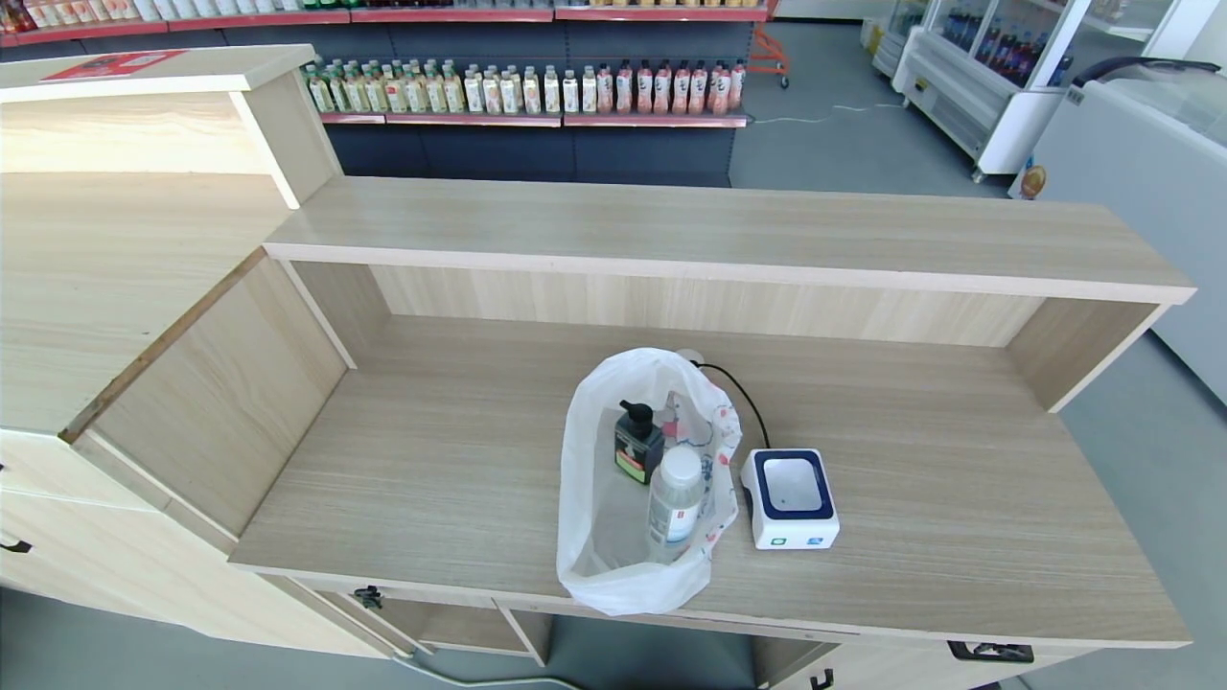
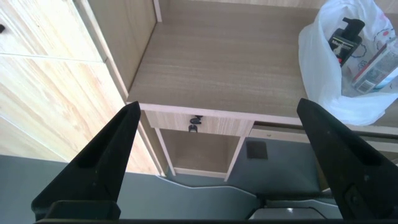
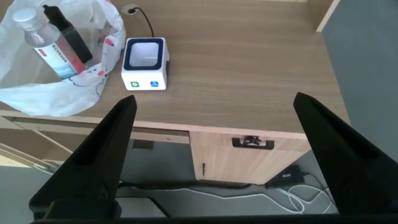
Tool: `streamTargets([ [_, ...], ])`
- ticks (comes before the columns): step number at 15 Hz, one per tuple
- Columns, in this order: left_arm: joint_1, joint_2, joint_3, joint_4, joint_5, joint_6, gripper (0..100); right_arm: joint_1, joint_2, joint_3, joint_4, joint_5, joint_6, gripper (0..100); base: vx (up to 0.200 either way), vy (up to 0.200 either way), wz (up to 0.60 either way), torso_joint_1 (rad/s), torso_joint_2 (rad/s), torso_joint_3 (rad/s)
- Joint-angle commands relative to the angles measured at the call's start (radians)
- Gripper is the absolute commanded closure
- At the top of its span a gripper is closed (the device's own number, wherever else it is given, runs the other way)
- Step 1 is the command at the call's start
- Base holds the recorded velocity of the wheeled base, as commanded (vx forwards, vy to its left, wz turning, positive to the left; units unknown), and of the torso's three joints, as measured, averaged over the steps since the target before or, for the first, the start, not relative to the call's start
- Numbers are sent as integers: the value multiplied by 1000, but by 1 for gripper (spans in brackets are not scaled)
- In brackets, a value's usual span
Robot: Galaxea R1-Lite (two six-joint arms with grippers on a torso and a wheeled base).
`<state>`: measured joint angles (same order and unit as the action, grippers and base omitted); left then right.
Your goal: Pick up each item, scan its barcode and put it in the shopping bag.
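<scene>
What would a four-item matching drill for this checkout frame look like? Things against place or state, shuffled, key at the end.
Column one
1. black pump bottle
2. white-capped bottle
3. scanner
4. left gripper

Column two
A. in the shopping bag, nearer the front edge of the counter
B. open, holding nothing
C. in the bag, behind the other bottle
D. on the counter, just right of the bag

Pairs: 1-C, 2-A, 3-D, 4-B

Head camera overlooks the counter point(image 1: 959, 460); both wrist cameras, off its front edge, share the shopping bag point(image 1: 581, 489).
</scene>
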<state>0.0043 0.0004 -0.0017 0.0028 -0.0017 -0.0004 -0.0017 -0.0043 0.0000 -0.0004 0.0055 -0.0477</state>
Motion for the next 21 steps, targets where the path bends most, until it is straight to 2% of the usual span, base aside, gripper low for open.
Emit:
streamTargets([
  [1, 0, 0, 0, 0, -1, 7, 0, 0, 4, 0, 0, 1, -1, 0, 0, -200, 0, 2, 2, -2],
  [10, 2, 0, 0, 0, 0, 7, 0, 0, 4, 0, 0, 1, -3, 0, 0, -200, 0, 5, 2, 2],
  [13, 0, 0, 0, 0, 0, 2, 0, 0, 4, 0, 0, 1, -3, 0, 0, 0, 0, 0, 0, 0],
  [18, 0, 0, 0, 0, 0, 0, 0, 0, 4, 0, 0, 1, -3, 0, 200, 0, 0, 2, 2, 2],
  [21, 0, 0, 0, 0, 0, 0, 0, 0, 4, 0, 0, 1, -3, 0, 0, 0, 0, 0, 0, 0],
])
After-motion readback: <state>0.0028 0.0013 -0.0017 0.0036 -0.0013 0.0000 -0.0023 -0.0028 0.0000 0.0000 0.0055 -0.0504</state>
